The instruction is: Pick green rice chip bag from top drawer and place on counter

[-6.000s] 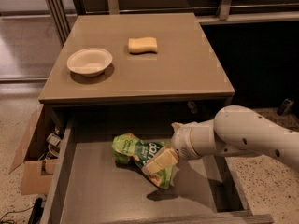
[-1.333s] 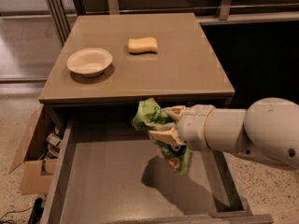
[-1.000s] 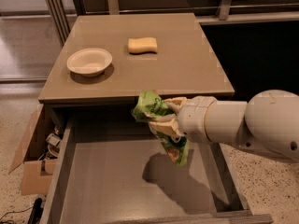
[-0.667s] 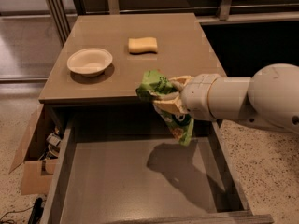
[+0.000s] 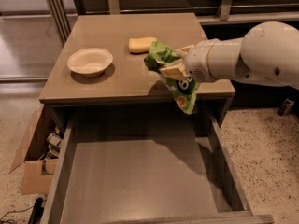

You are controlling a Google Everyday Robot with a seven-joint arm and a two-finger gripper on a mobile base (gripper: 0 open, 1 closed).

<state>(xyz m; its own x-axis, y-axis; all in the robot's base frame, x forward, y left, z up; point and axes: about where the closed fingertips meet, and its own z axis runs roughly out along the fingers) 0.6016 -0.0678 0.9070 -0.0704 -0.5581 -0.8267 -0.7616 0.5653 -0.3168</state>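
The gripper (image 5: 174,67) comes in from the right on a white arm and is shut on the green rice chip bag (image 5: 174,76). The crinkled light-green bag hangs from the fingers in the air above the front right edge of the counter (image 5: 121,41). Its lower end dangles past the counter's front edge, over the back of the open top drawer (image 5: 140,171). The drawer is pulled out toward me and its flat floor is bare.
A white bowl (image 5: 90,61) sits on the counter's left side. A yellow sponge (image 5: 142,44) lies at the counter's back middle, just behind the bag. A cardboard box (image 5: 35,162) with clutter stands on the floor to the left of the cabinet.
The gripper has lifted the bag out of the drawer, up and back toward the counter. The bag now hangs at counter-edge height; the drawer is left bare.
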